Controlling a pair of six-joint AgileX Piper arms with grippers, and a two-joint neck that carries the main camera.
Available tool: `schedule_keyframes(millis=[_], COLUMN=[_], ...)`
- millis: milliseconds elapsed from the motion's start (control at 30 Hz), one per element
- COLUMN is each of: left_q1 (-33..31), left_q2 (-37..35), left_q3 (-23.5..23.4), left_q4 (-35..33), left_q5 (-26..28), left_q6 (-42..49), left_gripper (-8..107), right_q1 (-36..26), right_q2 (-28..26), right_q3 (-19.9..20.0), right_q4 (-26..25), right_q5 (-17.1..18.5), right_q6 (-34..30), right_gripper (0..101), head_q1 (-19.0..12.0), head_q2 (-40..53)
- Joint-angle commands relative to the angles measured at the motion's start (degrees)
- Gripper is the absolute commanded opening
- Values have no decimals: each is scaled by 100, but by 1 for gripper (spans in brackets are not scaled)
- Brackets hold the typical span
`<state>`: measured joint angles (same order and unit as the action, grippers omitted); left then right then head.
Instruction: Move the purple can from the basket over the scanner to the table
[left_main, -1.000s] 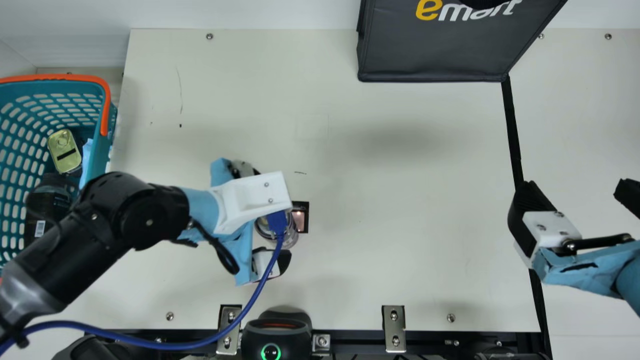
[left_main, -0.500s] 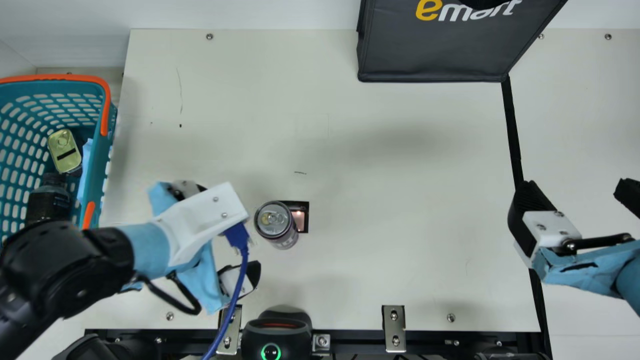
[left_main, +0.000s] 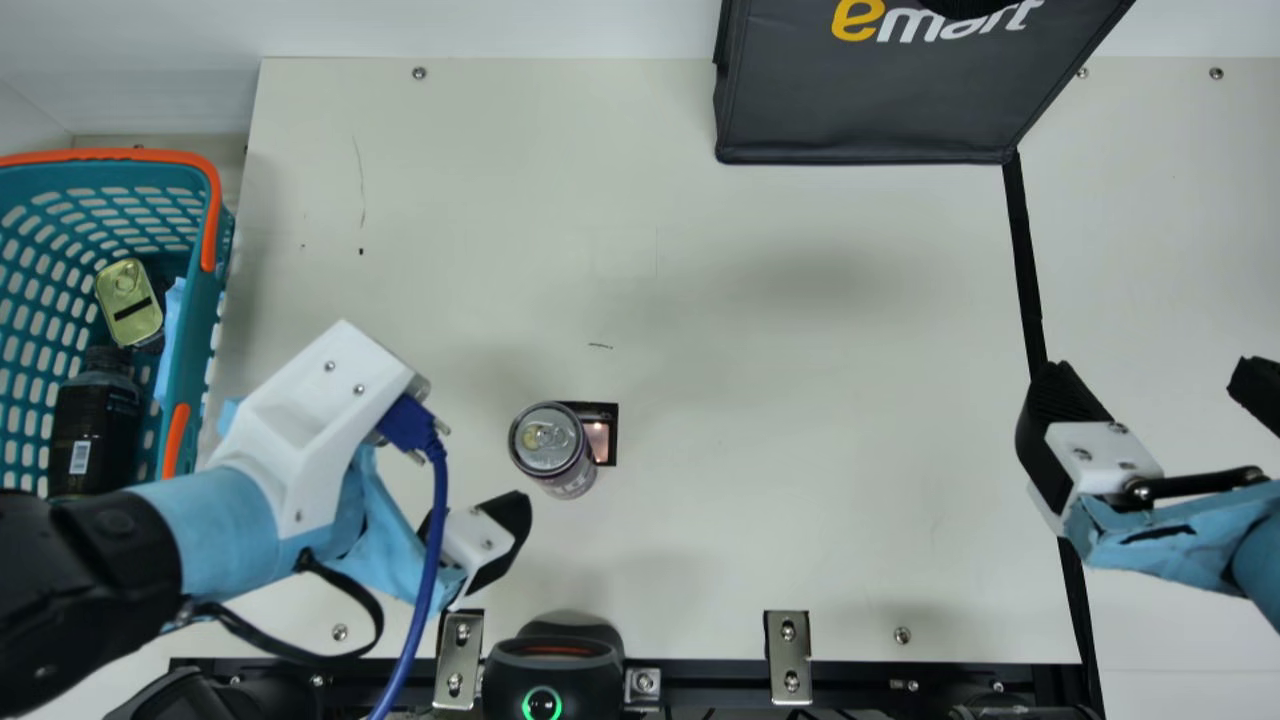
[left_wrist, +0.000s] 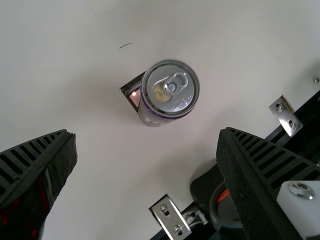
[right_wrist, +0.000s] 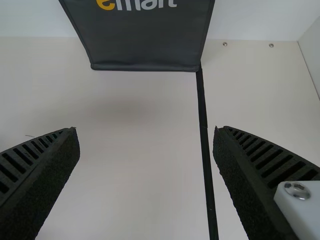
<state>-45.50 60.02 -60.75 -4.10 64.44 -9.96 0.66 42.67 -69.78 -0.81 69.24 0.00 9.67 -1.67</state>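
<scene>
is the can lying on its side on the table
No, the can stands upright on the table, its pull-tab lid facing up.

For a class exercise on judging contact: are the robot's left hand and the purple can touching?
Apart. The left wrist view shows bare table between the purple can and each finger of the open left hand.

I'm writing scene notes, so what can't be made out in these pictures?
Basket: left side cut off by the main view's left edge; near end behind the left arm.
Bag: top cut off by the main view's top edge.
Window: partly behind the can, main view.
Can's print: too small, main view.
</scene>
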Motion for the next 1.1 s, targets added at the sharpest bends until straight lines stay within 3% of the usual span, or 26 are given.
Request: schedule_keyframes(millis=[0, 267, 567, 800, 1067], left_q1=[-236, -1147, -2376, -2964, -3069], left_q2=[62, 444, 1025, 1593, 2077], left_q3=[-47, -203, -444, -390, -191], left_q4=[282, 1653, 3165, 3858, 4002], left_q5=[-65, -234, 237, 546, 546], left_q6=[-924, -3287, -5821, -7231, -8097], left_gripper=[90, 90, 90, 90, 90], right_q1=[0, 0, 0, 0, 0], right_q2=[0, 0, 0, 0, 0], right_q3=[0, 0, 0, 0, 0], right_q4=[0, 0, 0, 0, 0], right_q5=[0, 0, 0, 0, 5], right_q6=[0, 0, 0, 0, 0], right_gripper=[95, 95, 95, 95, 95], head_q1=[-175, -175, -175, -175, -175], head_q2=[9, 9, 9, 9, 9])
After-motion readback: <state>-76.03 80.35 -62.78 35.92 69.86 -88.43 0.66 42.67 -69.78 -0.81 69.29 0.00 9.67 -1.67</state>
